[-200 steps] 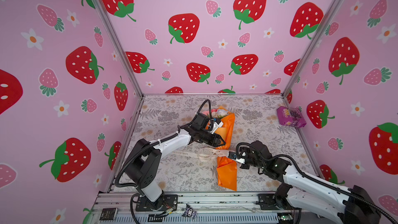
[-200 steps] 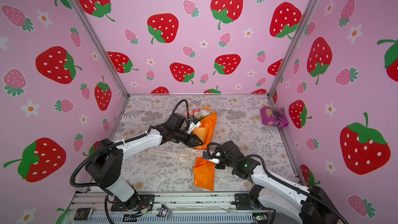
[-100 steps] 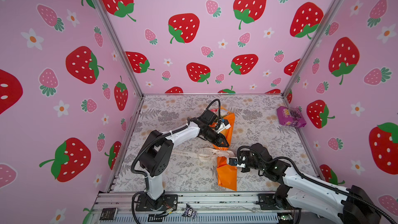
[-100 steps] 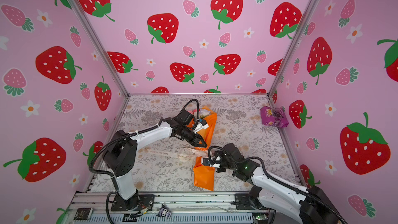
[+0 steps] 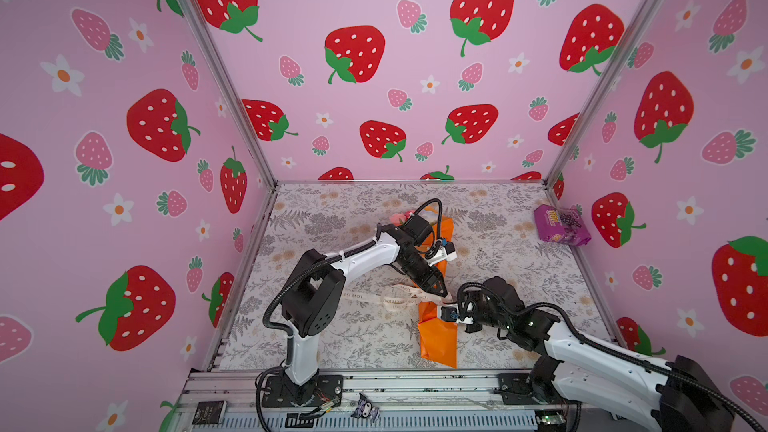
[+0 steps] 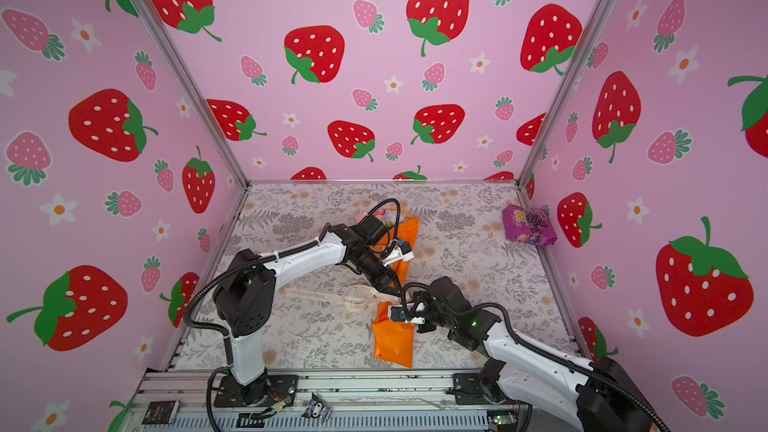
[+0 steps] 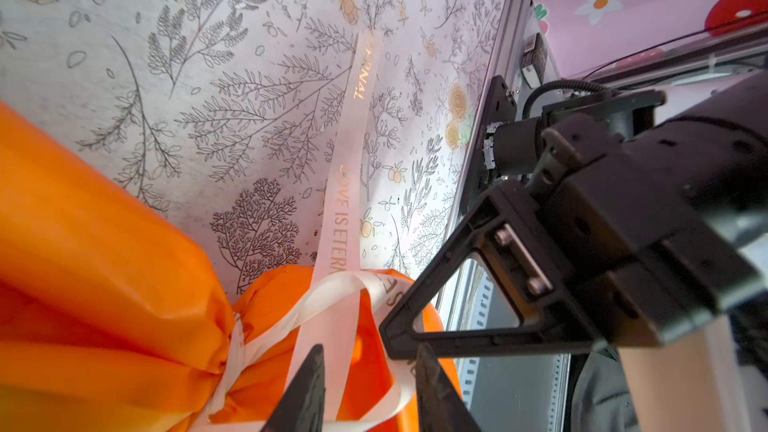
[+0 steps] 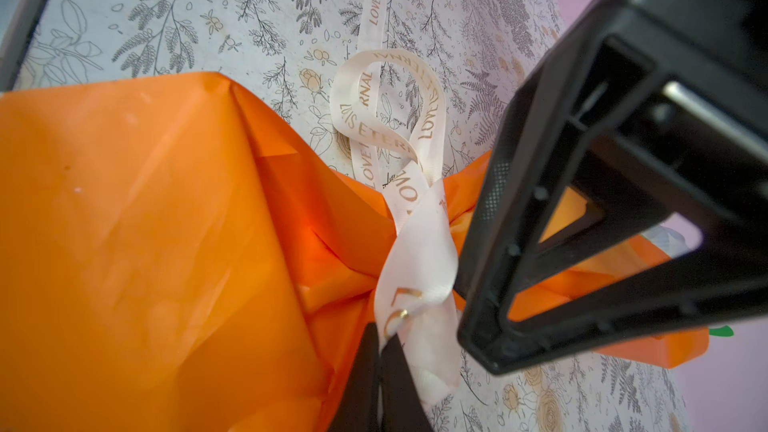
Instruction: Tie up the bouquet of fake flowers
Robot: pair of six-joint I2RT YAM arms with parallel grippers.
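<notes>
The bouquet of fake flowers (image 5: 438, 338) lies along the mat in orange wrapping paper (image 6: 395, 342), with its pink blooms (image 5: 401, 216) at the far end. A cream lettered ribbon (image 5: 374, 297) circles its pinched waist, and one tail trails left. My left gripper (image 5: 442, 295) (image 6: 395, 288) points down at the waist. In the left wrist view its jaws (image 7: 370, 371) stand apart with a ribbon strand (image 7: 347, 184) running between them. Beside it, my right gripper (image 5: 452, 304) (image 8: 380, 351) is shut on a twisted ribbon end (image 8: 415, 251).
A purple snack packet (image 5: 561, 224) lies at the back right by the wall. Pink strawberry walls enclose the floral mat (image 5: 332, 218) on three sides. An aluminium rail (image 5: 415, 384) runs along the front. The two grippers almost touch over the bouquet's waist.
My left gripper has come down from the bouquet's upper half toward the front, to the ribbon at the waist beside the right gripper. The right gripper has barely moved and stays shut.
</notes>
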